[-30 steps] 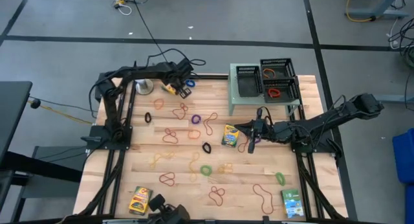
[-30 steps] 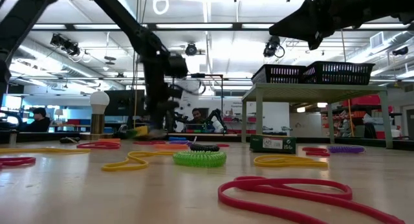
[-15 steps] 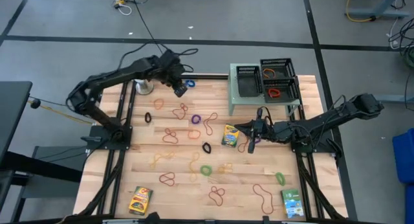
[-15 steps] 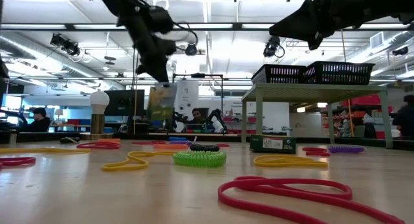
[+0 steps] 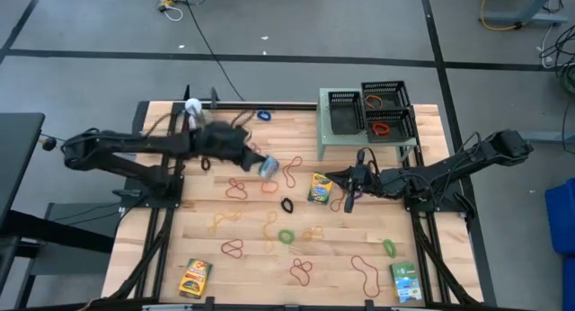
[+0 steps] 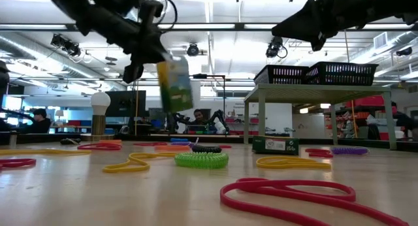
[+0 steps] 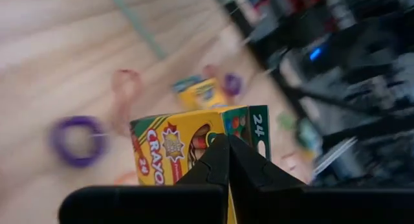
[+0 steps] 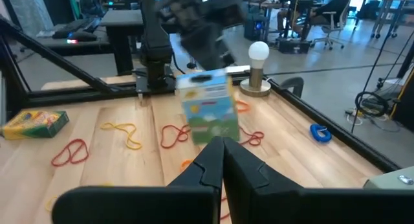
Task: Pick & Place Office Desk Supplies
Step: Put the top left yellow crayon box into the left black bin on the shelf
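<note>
My left gripper [image 5: 260, 162] hangs over the table's left middle, shut on a yellow-green crayon box [image 6: 175, 85], which is also in the left wrist view [image 7: 194, 143] and the right wrist view [image 8: 207, 111]. My right gripper [image 5: 349, 201] hovers shut with nothing in it right of centre, above the wood. A second crayon box [image 5: 319, 187] lies flat just left of it. A third [image 5: 195, 277] lies near the front left. Rubber-band loops in several colours [image 5: 269, 226] are scattered flat over the tabletop. My left gripper pinches the crayon box between its two fingers at the box's end nearest the wrist [image 7: 223, 130]; the fingers themselves hide the exact spot. They come from the table's left, slanting down. The box hangs beyond the fingertips, slightly tilted, lifted clear of the table.
Three black baskets on a green stand [image 5: 377, 113] sit at the far right, with bands inside. A white ball on a small stand [image 5: 192, 106] is at the far left corner. A green box [image 5: 406, 282] lies at the near right. People sit in the room beyond.
My left gripper has lifted the crayon box off the table's far left part, carried it up and toward the table's near edge and middle, rolling its wrist on the way. The box now hangs clear of the table. My right arm has kept still.
</note>
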